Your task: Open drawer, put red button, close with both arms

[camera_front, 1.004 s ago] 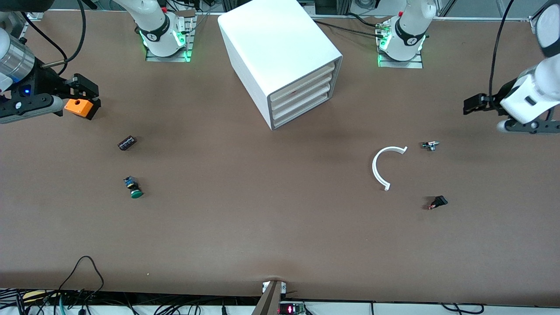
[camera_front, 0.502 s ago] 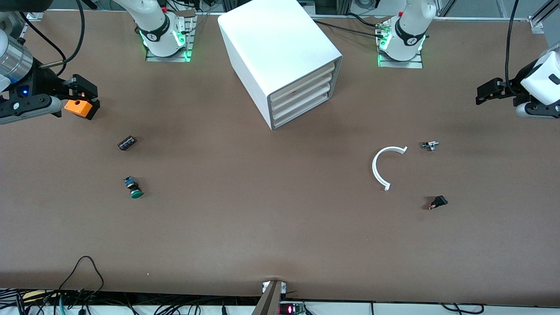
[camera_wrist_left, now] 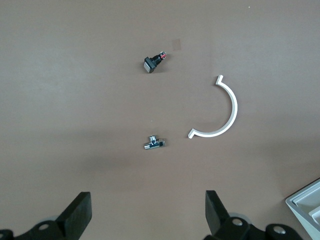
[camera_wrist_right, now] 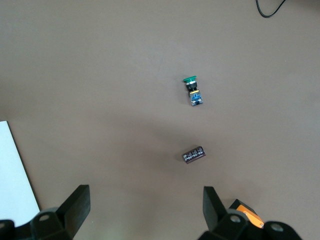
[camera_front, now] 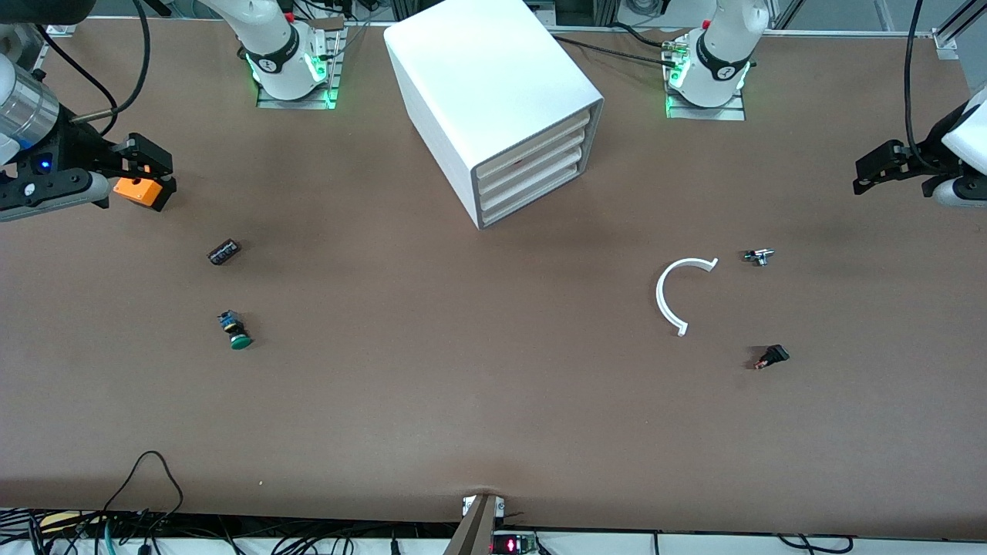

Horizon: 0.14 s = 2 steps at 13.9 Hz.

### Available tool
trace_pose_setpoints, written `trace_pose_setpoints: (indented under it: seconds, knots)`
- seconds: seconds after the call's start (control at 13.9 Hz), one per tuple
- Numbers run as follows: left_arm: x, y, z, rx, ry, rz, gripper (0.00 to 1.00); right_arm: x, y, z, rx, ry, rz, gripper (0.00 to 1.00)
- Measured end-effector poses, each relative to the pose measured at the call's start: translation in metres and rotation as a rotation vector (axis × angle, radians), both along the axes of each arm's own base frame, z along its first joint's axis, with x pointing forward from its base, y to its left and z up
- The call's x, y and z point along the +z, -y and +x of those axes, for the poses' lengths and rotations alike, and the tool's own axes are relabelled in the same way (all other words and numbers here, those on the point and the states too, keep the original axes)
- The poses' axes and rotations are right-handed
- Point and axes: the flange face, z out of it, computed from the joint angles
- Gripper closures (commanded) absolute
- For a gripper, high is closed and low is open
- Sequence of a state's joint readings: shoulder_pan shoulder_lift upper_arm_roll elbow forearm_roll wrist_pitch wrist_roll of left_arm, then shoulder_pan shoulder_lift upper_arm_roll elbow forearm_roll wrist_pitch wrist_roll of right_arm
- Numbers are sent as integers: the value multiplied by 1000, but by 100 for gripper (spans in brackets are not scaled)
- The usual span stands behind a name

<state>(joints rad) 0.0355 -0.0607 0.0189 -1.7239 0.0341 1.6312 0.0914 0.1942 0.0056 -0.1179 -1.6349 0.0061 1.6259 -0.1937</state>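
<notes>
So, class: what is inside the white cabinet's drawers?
All four drawers of the cabinet are shut, so their contents are hidden. A faint red speck shows at one drawer front.

brown table (camera_front: 432, 385) bears cabinet (camera_front: 493, 100) (perhaps closed), small parts.

Robotics lab, bolted arm bases (camera_front: 291, 62), brown table (camera_front: 463, 401), trailing cables (camera_front: 146, 493)

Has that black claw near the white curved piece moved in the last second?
Yes. The left arm's black claw has drawn away from the white half-ring, out toward its own end of the table, fingers open.
</notes>
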Motion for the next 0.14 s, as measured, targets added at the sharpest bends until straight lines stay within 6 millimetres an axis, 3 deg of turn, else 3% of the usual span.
trace_pose_setpoints:
  seconds: [0.14]
  knots:
    - [1,0,0,-1,2,0,0,0,0,0,0,0,0,0]
